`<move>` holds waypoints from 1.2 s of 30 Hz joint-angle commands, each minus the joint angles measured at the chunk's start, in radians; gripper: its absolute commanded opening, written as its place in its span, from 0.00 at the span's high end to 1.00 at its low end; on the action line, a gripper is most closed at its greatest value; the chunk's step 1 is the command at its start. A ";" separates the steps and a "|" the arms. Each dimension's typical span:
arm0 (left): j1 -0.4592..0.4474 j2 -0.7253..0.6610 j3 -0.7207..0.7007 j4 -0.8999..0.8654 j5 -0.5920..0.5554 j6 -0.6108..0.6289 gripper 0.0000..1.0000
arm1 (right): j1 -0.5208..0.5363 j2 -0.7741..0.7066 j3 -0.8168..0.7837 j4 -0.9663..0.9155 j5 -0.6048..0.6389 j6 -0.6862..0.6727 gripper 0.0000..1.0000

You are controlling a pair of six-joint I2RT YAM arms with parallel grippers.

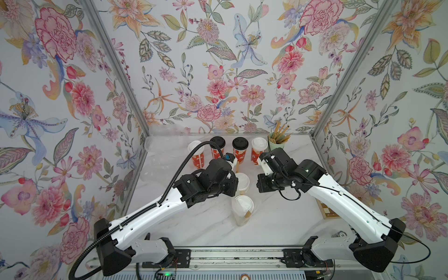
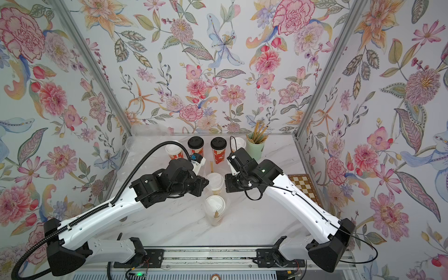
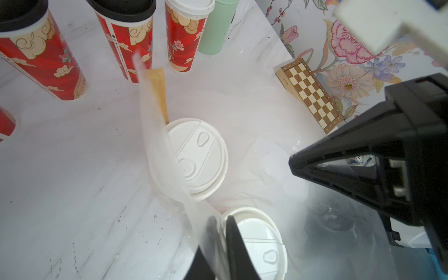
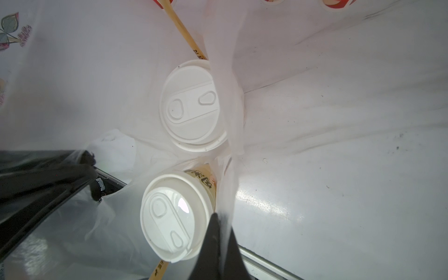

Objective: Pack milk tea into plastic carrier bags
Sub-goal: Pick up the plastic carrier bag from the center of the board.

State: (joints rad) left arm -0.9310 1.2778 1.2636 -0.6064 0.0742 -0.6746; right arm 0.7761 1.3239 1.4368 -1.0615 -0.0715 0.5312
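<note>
Marble tabletop (image 1: 278, 223) sitting between floral walls (image 1: 218, 72). In both top views: four red cups (image 1: 240, 149) lining the back, one mint-green straw cup (image 1: 276, 144) beside them, one chessboard (image 2: 306, 189) at right, spare bags (image 1: 162, 155) heaping back-left; arms (image 1: 155, 208) partly hiding two white-lidded cups (image 1: 243, 206) mid-table. Left wrist: left gripper (image 3: 217, 257) pinching carrier bag (image 3: 157, 135) by one handle. Right wrist: right gripper (image 4: 221, 247) clamping the other handle, both white-lidded cups sitting inside.

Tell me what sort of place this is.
Probably a staged robot test booth dressed as a drink-shop counter: floral wallpapered walls close around a marble-look tabletop, with lidded takeaway cups and a mint-green cup of straws.
</note>
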 commanded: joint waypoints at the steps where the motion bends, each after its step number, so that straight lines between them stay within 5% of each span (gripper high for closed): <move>1: 0.015 -0.001 0.002 0.031 0.022 0.008 0.94 | -0.006 -0.017 0.011 -0.003 0.005 0.001 1.00; 19: 0.036 0.100 0.155 0.141 0.111 0.070 1.00 | -0.122 -0.059 0.122 0.005 0.050 -0.059 1.00; 36: 0.047 0.555 0.588 0.351 0.265 0.158 1.00 | -0.634 -0.115 0.133 0.039 0.003 -0.209 1.00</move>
State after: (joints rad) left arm -0.8982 1.7889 1.7786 -0.3676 0.2832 -0.5472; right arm 0.2035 1.2255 1.5372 -1.0565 -0.0563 0.3767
